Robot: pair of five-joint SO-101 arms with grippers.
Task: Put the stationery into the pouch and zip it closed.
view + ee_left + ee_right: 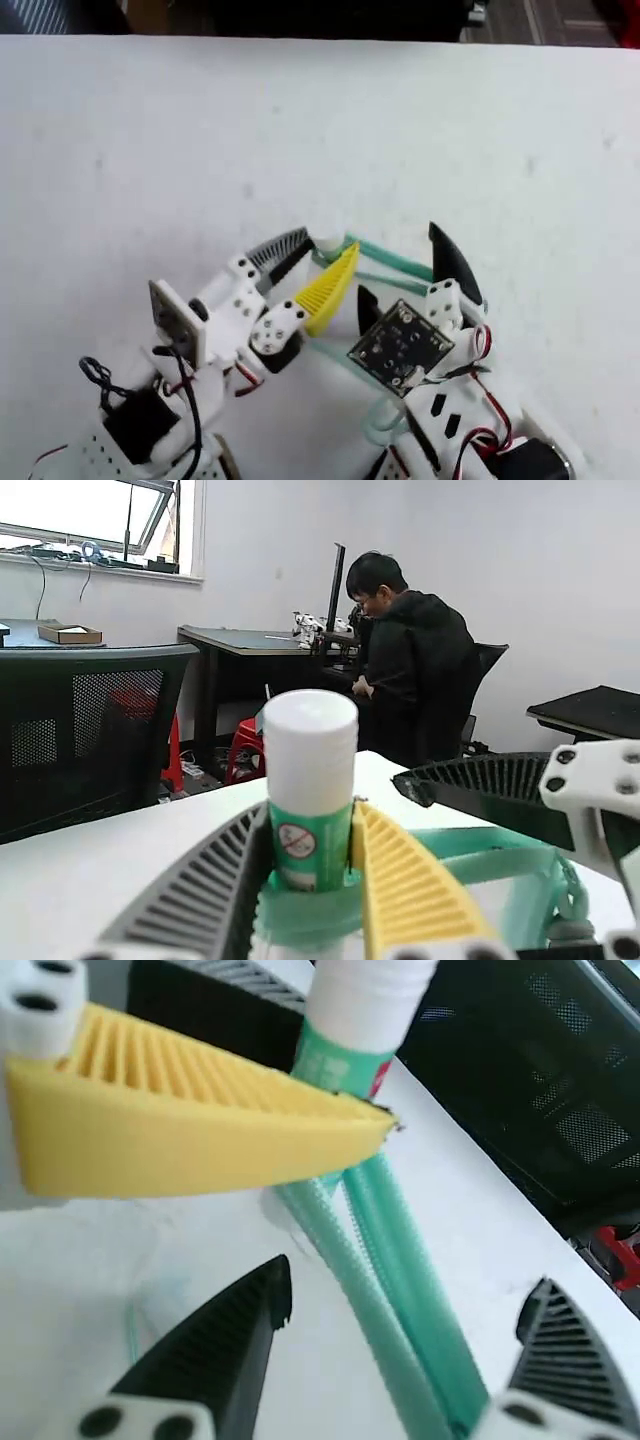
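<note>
The left gripper [312, 820], with one grey ribbed finger and one yellow ribbed wedge, is clamped on an upright glue stick [310, 770] that has a round white cap. The stick's lower end is at the green toothed zip edge of the pouch [392, 262]. The right gripper [405, 1300] has its black ribbed fingers apart on both sides of this zip, over the white table [150, 150].
</note>
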